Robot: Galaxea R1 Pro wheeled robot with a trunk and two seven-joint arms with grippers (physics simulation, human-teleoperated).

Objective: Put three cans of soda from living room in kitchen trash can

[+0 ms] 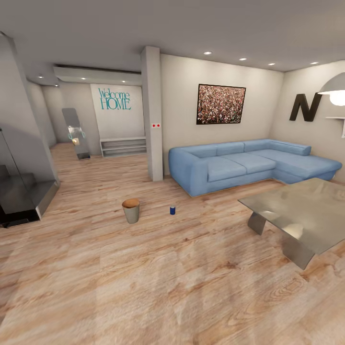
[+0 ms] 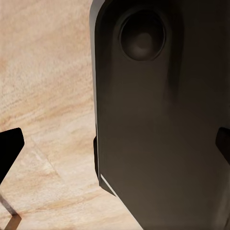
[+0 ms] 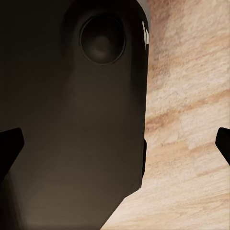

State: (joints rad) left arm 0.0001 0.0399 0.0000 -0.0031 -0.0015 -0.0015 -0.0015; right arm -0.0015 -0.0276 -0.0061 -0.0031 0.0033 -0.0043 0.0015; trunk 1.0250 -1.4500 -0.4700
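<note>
Head view: 1 small dark blue soda can is seen upright on the pale wood plank floor, near the grey tapered trash can with tan rim. No can is judged binned. Both grippers' fingertips stand spread, nothing held.

bin: grey, tan rim, upright on floor | blue can: upright, near bin, apparently apart

Low table and lamp cut off by the frame edge
</note>
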